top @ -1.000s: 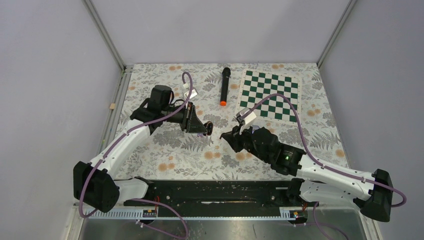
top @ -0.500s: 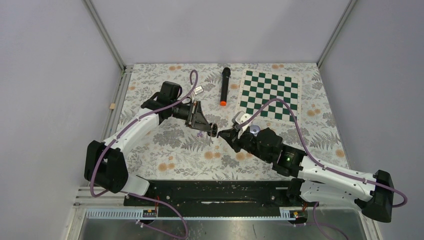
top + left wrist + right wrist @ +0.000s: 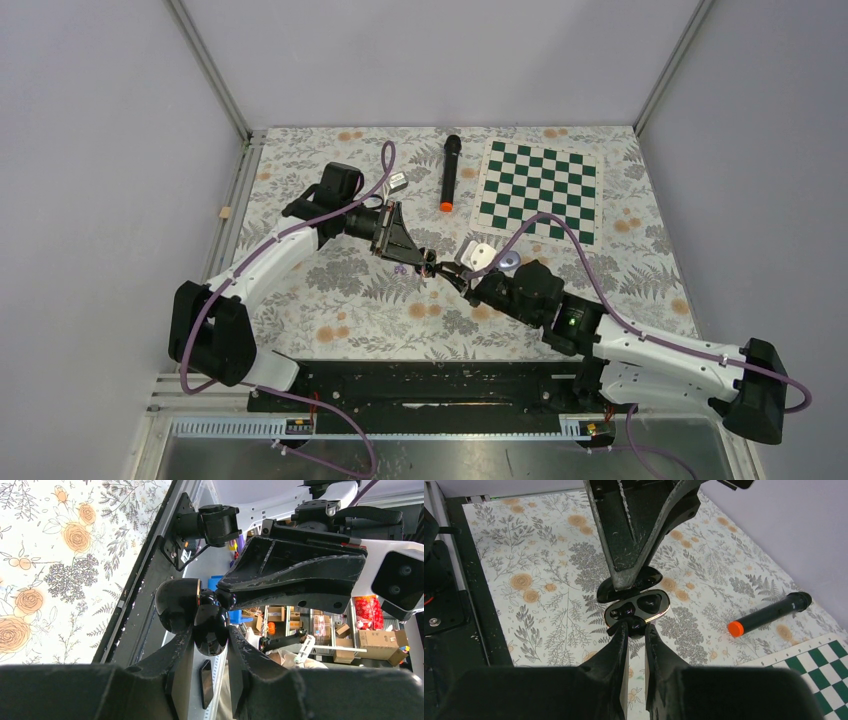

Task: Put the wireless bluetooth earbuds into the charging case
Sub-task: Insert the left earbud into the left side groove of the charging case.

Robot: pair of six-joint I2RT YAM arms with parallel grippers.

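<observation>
Ok, overhead feed: I've got plain pale-lilac walls (image 3: 440, 60) on three sides, w/ alu posts (image 3: 208, 68) running up the back corners. The table (image 3: 330, 300) wears a floral cloth, grey leaves & orange blooms. Light's flat and even, shadows soft. There's a black rail (image 3: 430, 385) along the near edge and a grey metal tray (image 3: 460, 455) below it. Left wrist cam peeks past the table edge: cardboard boxes (image 3: 375, 642) stacked in a cluttered room, too small to read.

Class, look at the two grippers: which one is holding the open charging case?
The left gripper: it is shut on the glossy black charging case, lid open. The right gripper instead pinches a small black earbud at the case's rim.
</observation>
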